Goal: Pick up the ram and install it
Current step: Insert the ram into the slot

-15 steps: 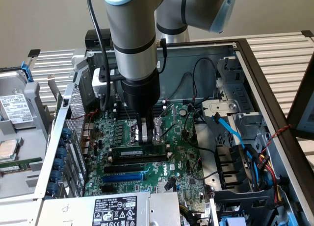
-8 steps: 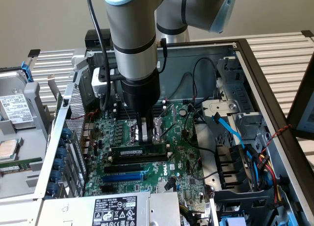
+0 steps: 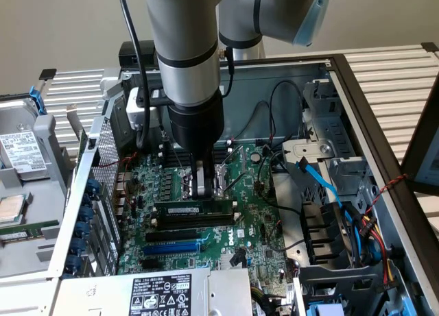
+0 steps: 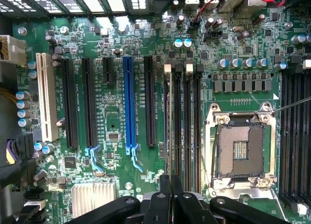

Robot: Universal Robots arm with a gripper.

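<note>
1. Arm position. In the exterior view I see the arm reaching down into the open computer case (image 3: 357, 90), with the gripper (image 3: 202, 191) upright over the motherboard (image 3: 257, 199).

2. Gripper state. In the wrist view the gripper (image 4: 170, 178) has both fingers (image 4: 164, 190) pressed together, with no gap between them that I can make out. The tips sit at the upper edge of the ram (image 3: 192, 209). I cannot tell whether they pinch that edge or only bear on it.

3. Ram location. The ram stands on edge in a memory slot on the motherboard (image 4: 112, 117). In the wrist view the ram (image 4: 168, 117) shows as a thin line running out from under the fingertips. It lies between the processor socket (image 4: 240, 148) and the blue slot (image 4: 128, 102).

4. Nearby parts.
- In the exterior view a long black slot (image 3: 182, 232) lies between the ram and the blue slot (image 3: 171, 247).
- A white slot (image 4: 44, 97) lies beyond the blue one, well away from the ram.
- A blue cable (image 3: 319, 182) hangs toward the exterior view's right.
</note>
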